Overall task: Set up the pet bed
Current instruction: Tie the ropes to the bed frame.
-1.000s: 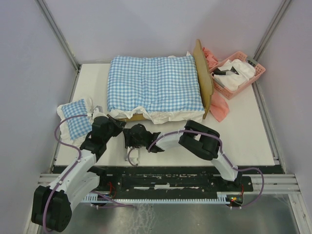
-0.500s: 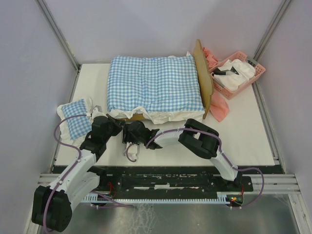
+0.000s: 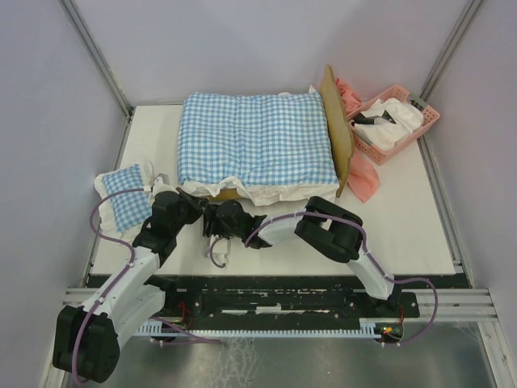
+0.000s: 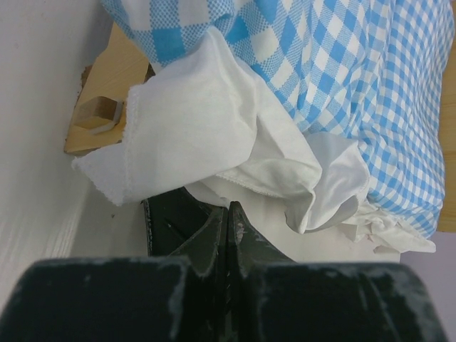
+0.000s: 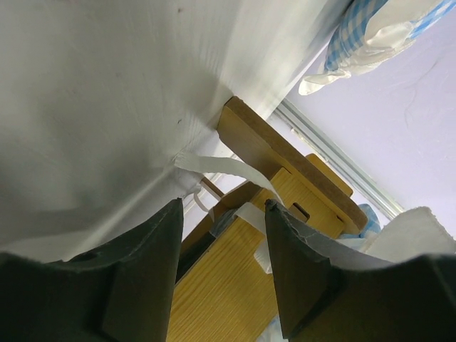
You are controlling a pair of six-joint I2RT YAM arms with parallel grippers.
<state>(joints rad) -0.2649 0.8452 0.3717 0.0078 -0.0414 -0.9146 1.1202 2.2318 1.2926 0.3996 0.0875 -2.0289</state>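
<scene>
The pet bed [image 3: 334,121] lies mid-table, its light-wood headboard at the right. A blue-and-white checked cushion [image 3: 254,145] covers it. My left gripper [image 3: 194,208] is shut on the edge of the white frill at the bed's near-left corner. In the left wrist view its fingertips [image 4: 217,221] press together on the cushion's white frill [image 4: 206,128], and a wooden corner of the pet bed [image 4: 107,85] shows behind. My right gripper [image 3: 212,220] stands open right beside it. In the right wrist view the right gripper [image 5: 224,206] frames the pet bed's wooden rail [image 5: 235,292] and a white strap [image 5: 221,167], gripping nothing.
A small checked pillow [image 3: 125,198] lies at the left, by the left arm. A pink basket [image 3: 420,129] holding white items stands at the back right. Pink cloth [image 3: 363,182] hangs beside the headboard. Grey walls close in on both sides.
My right gripper has opened and shifted slightly toward the bed's near-left corner. The left gripper has stayed shut in place.
</scene>
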